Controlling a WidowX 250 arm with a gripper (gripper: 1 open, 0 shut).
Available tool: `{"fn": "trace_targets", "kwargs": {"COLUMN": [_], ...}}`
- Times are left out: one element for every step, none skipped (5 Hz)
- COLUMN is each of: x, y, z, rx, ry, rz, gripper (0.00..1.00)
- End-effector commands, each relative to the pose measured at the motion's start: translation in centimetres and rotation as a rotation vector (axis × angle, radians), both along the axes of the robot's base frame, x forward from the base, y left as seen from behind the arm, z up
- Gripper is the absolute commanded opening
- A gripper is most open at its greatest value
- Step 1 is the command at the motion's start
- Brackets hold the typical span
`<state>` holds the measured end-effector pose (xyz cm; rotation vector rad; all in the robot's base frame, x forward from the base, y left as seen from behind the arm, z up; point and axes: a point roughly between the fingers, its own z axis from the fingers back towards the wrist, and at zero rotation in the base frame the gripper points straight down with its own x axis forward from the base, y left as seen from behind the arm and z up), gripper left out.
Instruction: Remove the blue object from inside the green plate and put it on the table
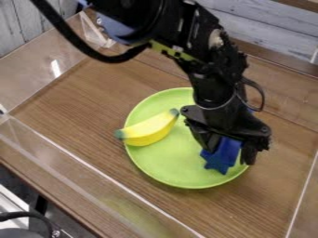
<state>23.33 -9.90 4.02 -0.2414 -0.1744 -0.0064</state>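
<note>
We're judging the task as barely begun: the blue object [225,156] is lying inside the green plate [162,163], over on its right side close to the rim, not yet on the table [87,98]. Still to do: lift it clear, set it down on bare wood. A yellow banana [148,130] is sitting on the plate's left side, apart from the block and not part of the job.

The gripper [228,141] is pointing steeply down right over the block, with its dark fingers [207,131] closed in around it. They're straddling the block's upper end. The block looks clamped, but not lifted. We're reading this as the hand moving the block right across the plate, towards its rim.
</note>
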Motion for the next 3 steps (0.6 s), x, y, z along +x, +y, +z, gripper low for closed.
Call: {"fn": "trace_targets", "kwargs": {"x": [-3.49,-3.61,-4.13], "y": [-0.26,-0.50,-0.72], "z": [-3.60,-3.95,-3.71], "rx": [0.037,0.032,0.024], "ry": [0.153,0.157,0.176], "rz": [-0.027,-0.023,-0.023], "gripper": [1.00,1.00,1.00]}}
